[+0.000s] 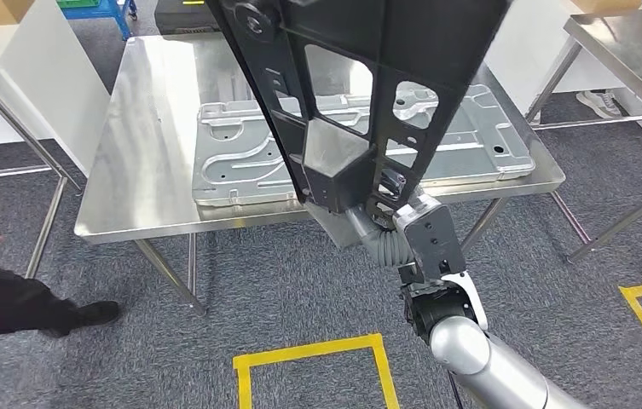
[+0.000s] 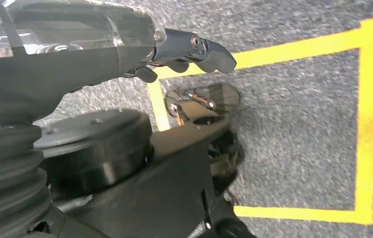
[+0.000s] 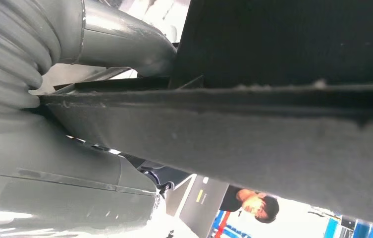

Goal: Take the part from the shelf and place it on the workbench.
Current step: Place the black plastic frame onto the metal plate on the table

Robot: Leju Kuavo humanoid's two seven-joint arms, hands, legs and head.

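Head view: the right hand [image 1: 407, 223], at the end of the silver right arm, held the large black openwork frame part [image 1: 360, 85] by its lower end. The part's long axis rose from the hand, up and away from the robot, so that its upper portion hung over the shiny steel bench [image 1: 142, 136] without touching it. On the bench lay a flat pressed silver metal panel [image 1: 240, 158], directly beneath the raised part. The right hand's fingers could not be made out individually behind the part; judged from the carried load, they were closed on its lower edge. Right wrist view: the grey thumb [image 3: 125, 44] pressed against the dark flat edge of the part [image 3: 253, 134], consistent with a firm grip.

Left wrist view: the left hand [image 2: 184, 54] hung low over the grey carpeted floor [image 2: 298, 134], marked with yellow tape lines [image 2: 370, 119]; its dark fingers [image 2: 214, 52] were open and held nothing.

A person's dark-trousered leg and shoe [image 1: 19, 307] stood on the carpet to the robot's left.

Judgement: the carrying stage appeared nearly complete. The part lay forward of and above the right hand, already over the bench, so the coming move called for lowering and tilting its long axis down flat
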